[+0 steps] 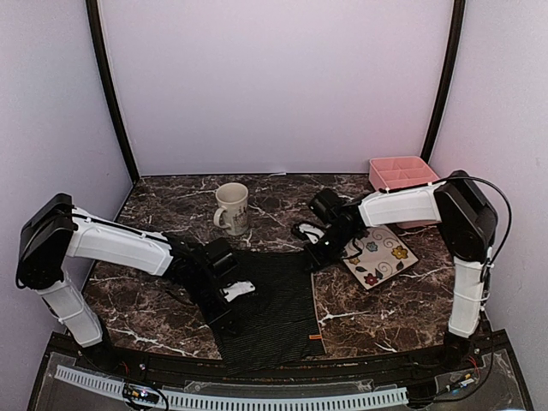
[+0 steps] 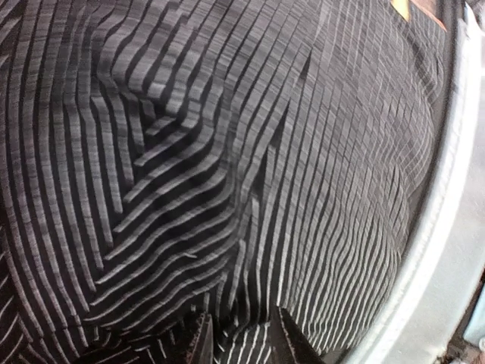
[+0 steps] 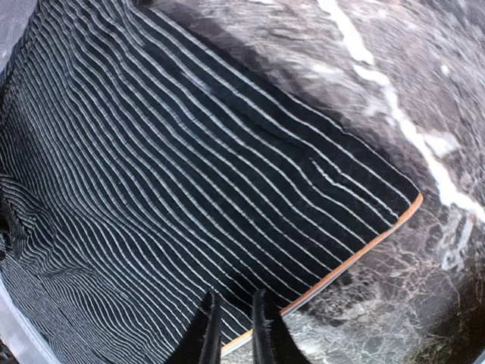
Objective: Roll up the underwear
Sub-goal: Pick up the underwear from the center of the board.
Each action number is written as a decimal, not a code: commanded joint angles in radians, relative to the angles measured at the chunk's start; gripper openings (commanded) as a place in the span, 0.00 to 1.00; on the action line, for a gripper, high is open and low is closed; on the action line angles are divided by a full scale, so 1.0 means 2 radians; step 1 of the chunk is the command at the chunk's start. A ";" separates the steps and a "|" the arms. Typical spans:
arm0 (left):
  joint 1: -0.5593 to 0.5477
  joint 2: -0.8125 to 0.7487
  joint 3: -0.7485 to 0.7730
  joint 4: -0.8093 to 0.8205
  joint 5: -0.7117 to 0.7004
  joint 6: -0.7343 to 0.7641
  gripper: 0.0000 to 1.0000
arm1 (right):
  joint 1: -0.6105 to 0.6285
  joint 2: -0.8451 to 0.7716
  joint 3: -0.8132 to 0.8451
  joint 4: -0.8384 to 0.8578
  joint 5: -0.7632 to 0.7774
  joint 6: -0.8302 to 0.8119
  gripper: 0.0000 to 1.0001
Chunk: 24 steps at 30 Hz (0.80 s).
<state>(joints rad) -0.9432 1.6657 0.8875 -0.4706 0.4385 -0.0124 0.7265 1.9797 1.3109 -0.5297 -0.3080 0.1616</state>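
The black underwear (image 1: 276, 310) with thin pale stripes lies spread on the marble table near the front edge. My left gripper (image 1: 229, 295) presses on its left side. In the left wrist view the striped cloth (image 2: 227, 152) fills the frame, wrinkles run toward my left gripper (image 2: 244, 345), and the cloth lies between the open fingers. My right gripper (image 1: 319, 254) is at the cloth's far right corner. In the right wrist view the jaws of the right gripper (image 3: 236, 334) stand a little apart just above the flat underwear (image 3: 189, 152), by its orange-trimmed edge (image 3: 364, 250).
A cream mug (image 1: 232, 208) stands behind the cloth. A flowered white square plate (image 1: 381, 254) lies to the right, under the right forearm. A pink divided tray (image 1: 401, 174) sits at the back right. The table's front rail (image 2: 447, 250) runs close to the left gripper.
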 commanded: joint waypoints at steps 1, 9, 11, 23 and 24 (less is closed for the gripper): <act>-0.001 -0.039 -0.004 -0.028 0.040 -0.004 0.30 | -0.004 -0.037 -0.012 0.002 -0.031 -0.029 0.20; 0.146 -0.129 0.027 0.054 0.045 0.014 0.60 | -0.066 -0.050 0.007 0.028 -0.122 -0.043 0.49; 0.184 -0.116 0.043 0.066 0.043 0.017 0.63 | -0.078 -0.030 0.026 0.023 -0.125 -0.044 0.51; 0.253 -0.014 0.068 0.150 0.031 0.042 0.60 | -0.097 0.070 0.117 -0.027 -0.148 -0.075 0.51; 0.253 -0.009 0.068 0.155 0.023 0.049 0.60 | -0.096 0.074 0.121 -0.031 -0.143 -0.078 0.50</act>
<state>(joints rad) -0.4458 1.6279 1.0168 -0.2356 0.5121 0.0307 0.5308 2.0975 1.5070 -0.5434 -0.5804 0.0376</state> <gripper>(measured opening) 0.606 0.510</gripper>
